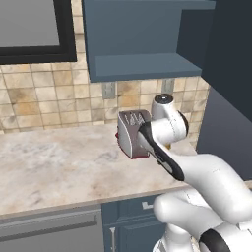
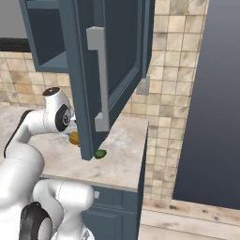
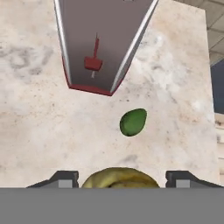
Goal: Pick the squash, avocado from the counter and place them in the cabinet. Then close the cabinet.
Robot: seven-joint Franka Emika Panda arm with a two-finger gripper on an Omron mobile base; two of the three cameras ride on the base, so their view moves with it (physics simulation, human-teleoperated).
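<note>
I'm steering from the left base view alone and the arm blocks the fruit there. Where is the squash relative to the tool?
Observer: In the hand view the squash sits between the two tips of the tool, jaws open, with a small gap on each side.
Operator: And the avocado?
Observer: The avocado lies on the counter just beyond the squash, short of the toaster, apart from both.
Operator: What does the right side show?
Observer: There the open cabinet door partly hides the squash, and the avocado shows by the door's lower corner.
</note>
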